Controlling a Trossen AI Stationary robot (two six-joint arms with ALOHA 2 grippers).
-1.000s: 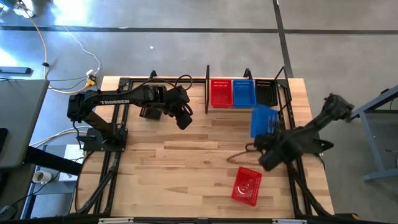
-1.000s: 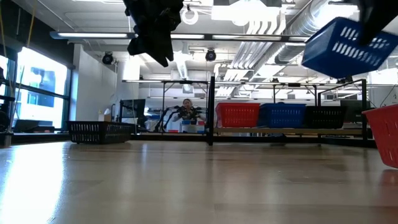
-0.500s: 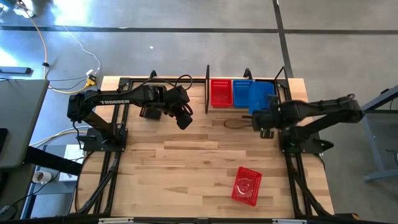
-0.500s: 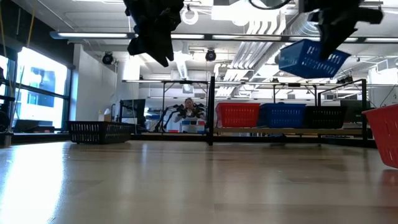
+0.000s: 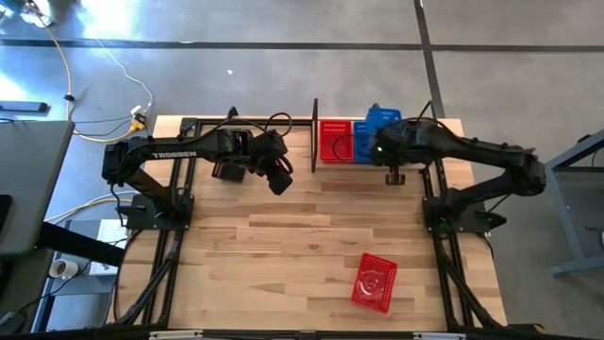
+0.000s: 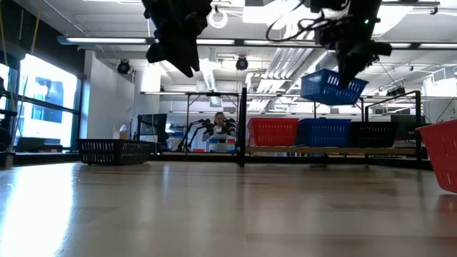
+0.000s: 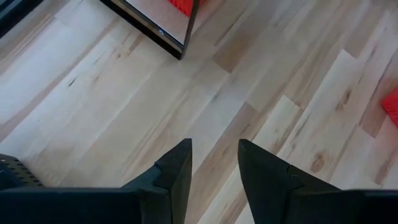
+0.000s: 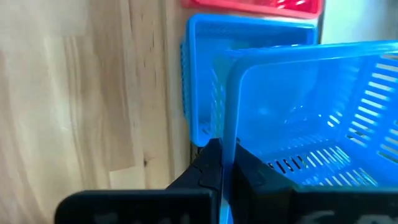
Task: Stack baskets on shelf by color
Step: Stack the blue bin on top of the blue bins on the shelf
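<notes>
A blue basket (image 6: pixel 330 86) is held in the air by the right gripper (image 8: pixel 219 163), whose fingers are pinched shut on one thin rim wall, as the right wrist view shows. The basket is carried tilted, above and slightly right of the blue basket on the shelf (image 6: pixel 325 132), which is seen directly below it in the right wrist view. No contact between the two is visible yet.

The shelf (image 5: pixel 314 132) stands at the far edge of the counter (image 5: pixel 283 246). Three baskets are set on it in a row: a red shelf basket (image 5: pixel 334 142) on the left, blue in the middle, and a black shelf basket (image 6: pixel 372 133) on the right, mostly hidden by the arm in the high view.

A loose red basket (image 5: pixel 375 281) lies near the counter's near right. A loose black basket (image 6: pixel 116 150) sits at far left, apparently under the left arm, though the high view hides it.

The left gripper (image 7: pixel 214 165) hovers over bare counter left of the shelf, its fingers a narrow gap apart, holding nothing.

Handling judgement: the baskets are light, thin-walled plastic mesh, fairly stiff but likely to flex at the rim. A one-sided rim pinch lets the basket hang and tilt. Levelling is judged necessary before nesting, since alike-sized baskets may bind if lowered askew.
</notes>
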